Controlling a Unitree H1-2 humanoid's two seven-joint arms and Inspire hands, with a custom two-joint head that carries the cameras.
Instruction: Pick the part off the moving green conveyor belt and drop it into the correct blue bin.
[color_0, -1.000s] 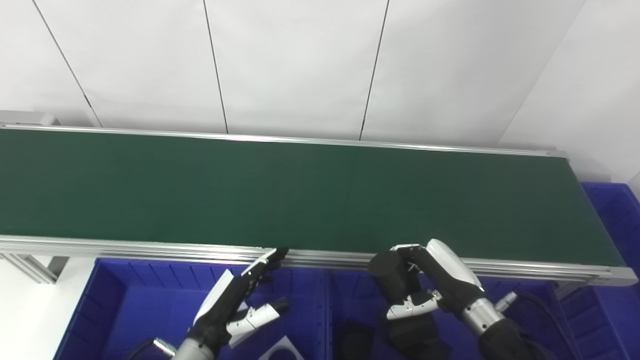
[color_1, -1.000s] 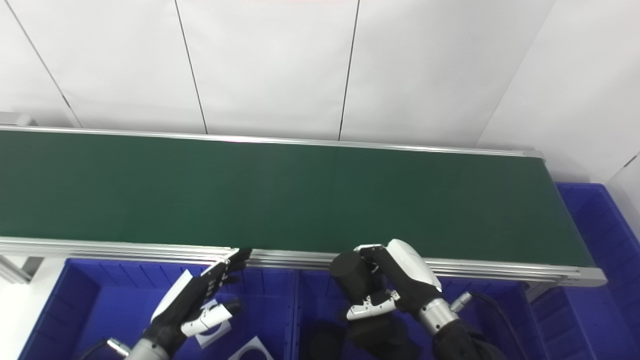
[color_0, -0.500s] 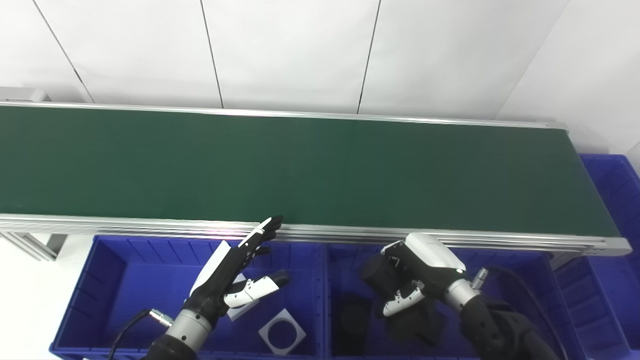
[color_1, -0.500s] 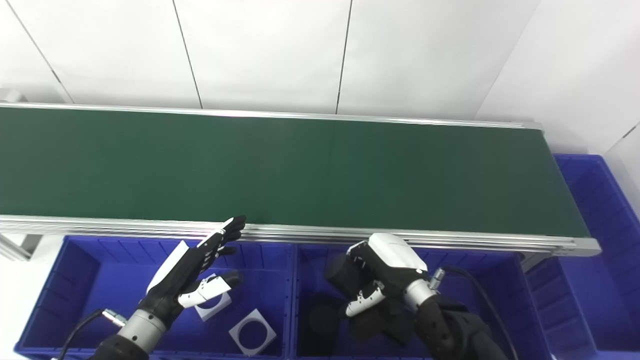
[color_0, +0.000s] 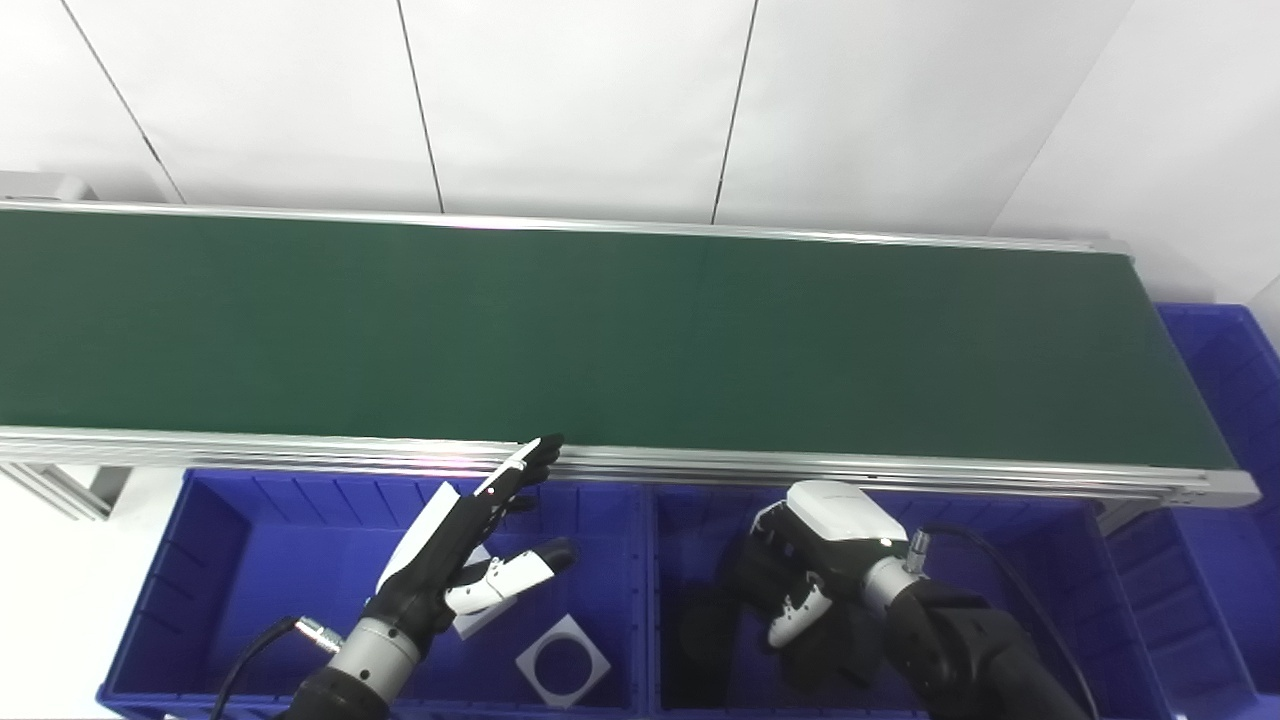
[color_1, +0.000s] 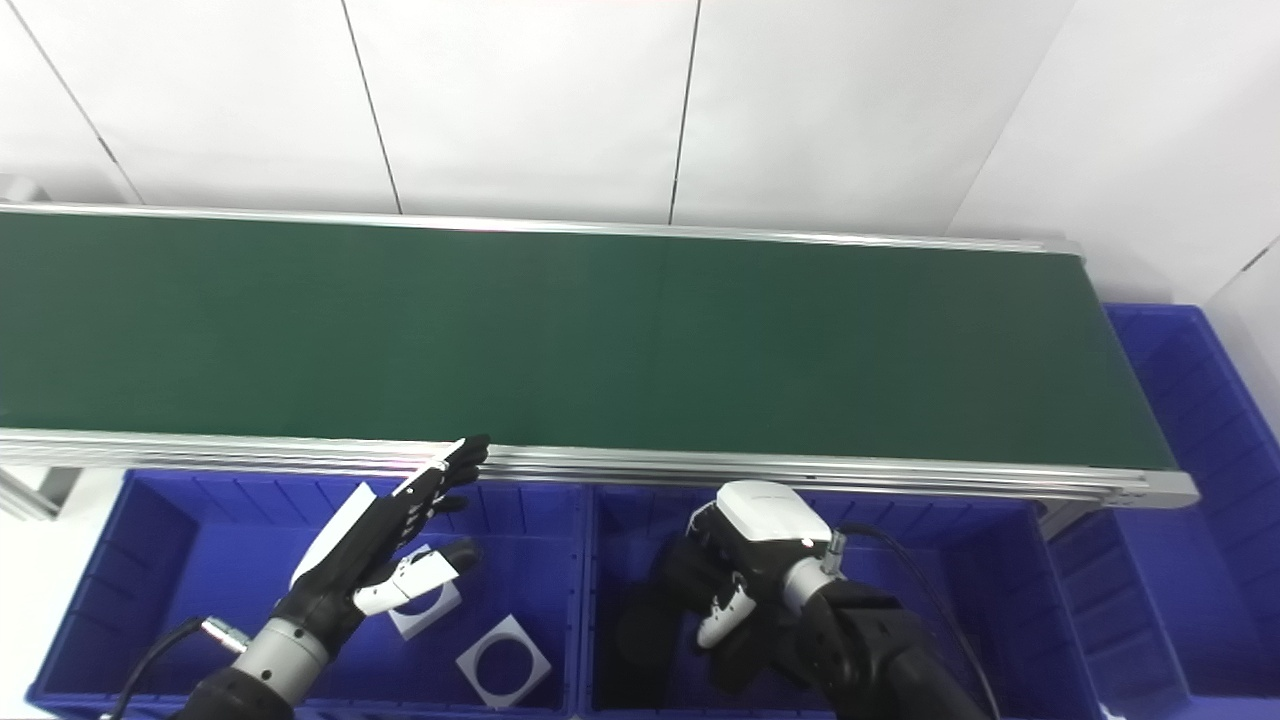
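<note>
While the belt (color_0: 640, 340) lies bare, right hand (color_0: 815, 560) sits low in the middle bin (color_0: 1010, 520), fingers curled among dark parts; grip unclear. Left hand (color_0: 455, 560) spread, holding nothing.

Your left hand (color_0: 455, 560) sits at about 7 o'clock in the view, its arm rising from the bottom edge. The fingers (color_0: 515, 475) are stretched flat and together, pointing toward 1 o'clock, with the thumb (color_0: 520, 575) splayed out to 3 o'clock; it holds nothing. Your right hand (color_0: 810, 555) is at about 5 o'clock, wrist bent so the white back faces up and the fingers curl downward toward 8 o'clock. You cannot tell from here whether they grip anything. Its black forearm (color_0: 975, 660) runs off toward the bottom right.
</note>
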